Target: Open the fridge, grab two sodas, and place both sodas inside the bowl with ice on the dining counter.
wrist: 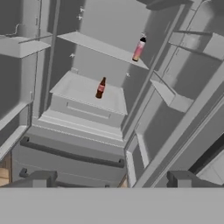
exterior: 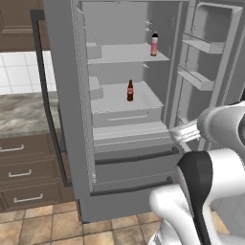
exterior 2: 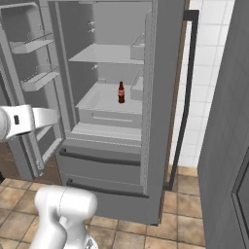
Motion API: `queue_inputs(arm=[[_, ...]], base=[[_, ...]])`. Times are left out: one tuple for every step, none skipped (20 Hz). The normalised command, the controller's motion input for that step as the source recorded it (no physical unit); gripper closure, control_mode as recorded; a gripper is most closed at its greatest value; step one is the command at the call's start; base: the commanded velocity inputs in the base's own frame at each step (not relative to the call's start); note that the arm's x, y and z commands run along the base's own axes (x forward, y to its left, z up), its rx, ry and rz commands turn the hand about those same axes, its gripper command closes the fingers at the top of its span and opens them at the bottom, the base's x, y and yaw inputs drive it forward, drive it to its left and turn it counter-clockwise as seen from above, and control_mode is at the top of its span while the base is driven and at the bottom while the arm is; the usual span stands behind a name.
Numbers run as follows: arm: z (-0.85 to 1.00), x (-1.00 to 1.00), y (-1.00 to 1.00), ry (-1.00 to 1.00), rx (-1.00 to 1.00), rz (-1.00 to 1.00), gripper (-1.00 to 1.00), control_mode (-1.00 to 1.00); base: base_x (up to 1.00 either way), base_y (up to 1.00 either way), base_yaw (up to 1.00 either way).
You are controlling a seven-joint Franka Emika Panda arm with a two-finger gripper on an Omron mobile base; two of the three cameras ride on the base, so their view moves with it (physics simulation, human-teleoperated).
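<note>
The grey fridge [exterior: 129,158] stands with both upper doors swung wide, its shelves bare apart from two bottles. One dark soda [exterior: 130,90] [exterior 2: 121,92] [wrist: 101,88] stands upright on the middle shelf. A taller bottle [exterior: 154,44] [wrist: 138,48] with a pinkish-red body and dark cap is on the shelf above, at its right end. My gripper [wrist: 111,181] is open with nothing between its fingers, in front of the fridge and well short of the shelves, facing the interior. The bowl and the dining counter are out of view.
The left fridge door [exterior: 60,95] and right door [exterior: 210,52] with its bins flank the opening. Two lower drawers [exterior 2: 104,168] sit shut under the shelves. A marbled kitchen countertop [exterior: 19,115] over brown drawers [exterior: 26,174] lies left; a grey wall panel [exterior 2: 226,146] is at the right.
</note>
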Motion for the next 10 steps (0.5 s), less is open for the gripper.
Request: queue_inputs(arm=[[-0.18, 0.00, 0.18, 0.03, 0.00, 0.00, -1.00, -1.00], [-0.19, 0.00, 0.14, 0.02, 0.00, 0.00, -1.00, -1.00], [-0.04, 0.00, 0.05, 0.00, 0.00, 0.00, -1.00, -1.00], [0.00, 0.00, 0.03, 0.00, 0.00, 0.00, -1.00, -1.00], [0.00, 0.00, 0.00, 0.00, 0.00, 0.00, -1.00, -1.00], [0.00, 0.00, 0.00, 0.00, 0.00, 0.00, -1.00, -1.00], [0.00, 0.00, 0.00, 0.01, 0.00, 0.00, -1.00, -1.00], [0.00, 0.10, 0.00, 0.02, 0.00, 0.00, -1.00, -1.00], [0.00, 0.36, 0.00, 0.03, 0.00, 0.00, -1.00, -1.00], [0.00, 0.52, 0.00, 0.02, 0.04, 0.00, -1.00, -1.00]], base=[[0.00, 0.00, 0.00], [0.00, 0.00, 0.00], [0.00, 0.00, 0.00], [0.00, 0.00, 0.00], [0.00, 0.00, 0.00], [0.00, 0.00, 0.00], [0.00, 0.00, 0.00], [0.00, 0.00, 0.00], [0.00, 0.00, 0.00], [0.00, 0.00, 0.00]])
